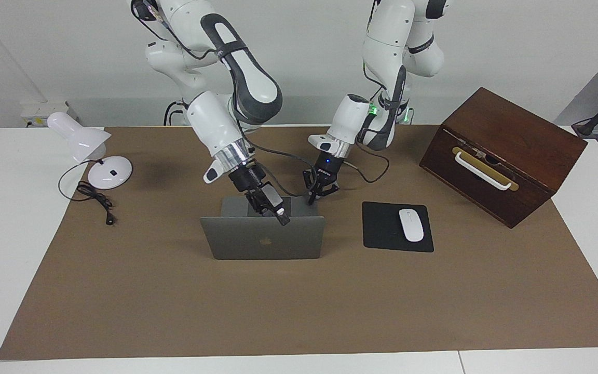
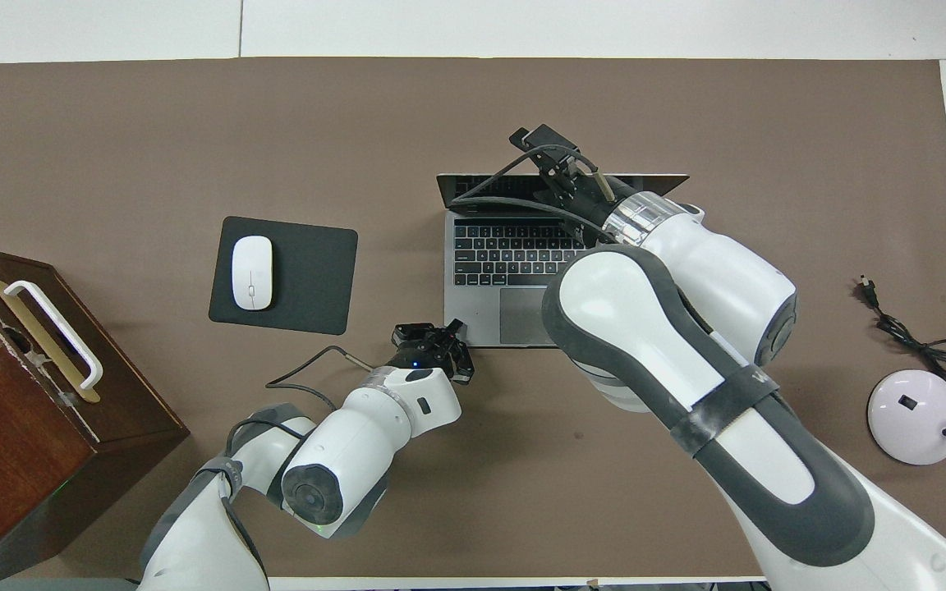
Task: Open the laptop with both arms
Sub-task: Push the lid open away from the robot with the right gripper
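On the brown mat at the middle of the desk [image 1: 13, 208], seen from the facing camera, the laptop [image 1: 262, 238] stands partly open, its silver-grey lid raised and turned away from the robots, a dark apple logo showing at the lid's centre. Beside the laptop toward the left arm's end of the desk lies a black mouse pad [image 1: 382, 228] carrying a white mouse [image 1: 411, 225], with a wooden box [image 1: 501, 156] further along that way. At the laptop's top lid edge sits the right gripper [image 1: 282, 218]; whether its fingers are spread or pinched on the lid cannot be told. At the base corner of the laptop nearest the robots, on the mouse pad side, the left gripper [image 1: 313, 197] presses down, fingers closed together on nothing. A white lamp [image 1: 86, 145] sits well apart from the laptop toward the right arm's end.

From the overhead camera, the laptop [image 2: 481, 304] shows black keys, a grey trackpad and a dark screen tilted up. Over the lid's upper edge the right gripper [image 2: 540, 148] reaches, its arm crossing the keyboard. At the laptop's nearest corner rests the left gripper [image 2: 450, 332].
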Available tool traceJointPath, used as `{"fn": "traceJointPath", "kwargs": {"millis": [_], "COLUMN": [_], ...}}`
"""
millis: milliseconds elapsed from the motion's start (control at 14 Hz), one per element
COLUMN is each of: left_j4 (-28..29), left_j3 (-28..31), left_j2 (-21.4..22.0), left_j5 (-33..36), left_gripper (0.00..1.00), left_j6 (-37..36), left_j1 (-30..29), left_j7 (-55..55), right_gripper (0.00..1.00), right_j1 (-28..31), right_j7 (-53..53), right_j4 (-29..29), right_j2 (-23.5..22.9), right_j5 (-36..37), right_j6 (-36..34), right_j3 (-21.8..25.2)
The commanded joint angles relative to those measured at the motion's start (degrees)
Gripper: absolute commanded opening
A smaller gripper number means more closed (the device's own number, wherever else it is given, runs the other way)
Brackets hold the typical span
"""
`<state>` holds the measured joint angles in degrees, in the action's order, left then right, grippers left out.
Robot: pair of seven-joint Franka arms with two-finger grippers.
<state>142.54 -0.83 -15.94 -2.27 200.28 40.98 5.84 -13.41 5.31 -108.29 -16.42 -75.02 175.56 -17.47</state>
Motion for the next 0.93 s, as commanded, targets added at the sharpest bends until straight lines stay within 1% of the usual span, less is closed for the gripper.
{"fn": "traceJointPath", "kwargs": {"millis": [0, 285, 855], "left_j4": [-2.44, -2.44, -2.44], "left_j3": [0.74, 0.74, 0.74], "left_j2": [-4.89, -4.89, -4.89], "left_j5": [-0.19, -0.19, -0.19], "left_gripper": [0.0, 0.0, 0.0], "left_j6": [0.46, 0.46, 0.46], "left_j1": [0.24, 0.24, 0.24], "left_j7": [-1.09, -1.01, -1.01], "right_gripper": [1.0, 1.0, 1.0], "right_j1": [1.19, 2.15, 3.3], "right_j7": [-1.35, -1.18, -1.0], "right_j4": [2.99, 3.87, 5.63], "right_j2": [-1.77, -2.39, -3.01], "right_j5": [1.01, 2.86, 3.83], "right_j6": [0.39, 0.04, -1.71], "right_j3": [-0.55, -0.55, -0.55]}}
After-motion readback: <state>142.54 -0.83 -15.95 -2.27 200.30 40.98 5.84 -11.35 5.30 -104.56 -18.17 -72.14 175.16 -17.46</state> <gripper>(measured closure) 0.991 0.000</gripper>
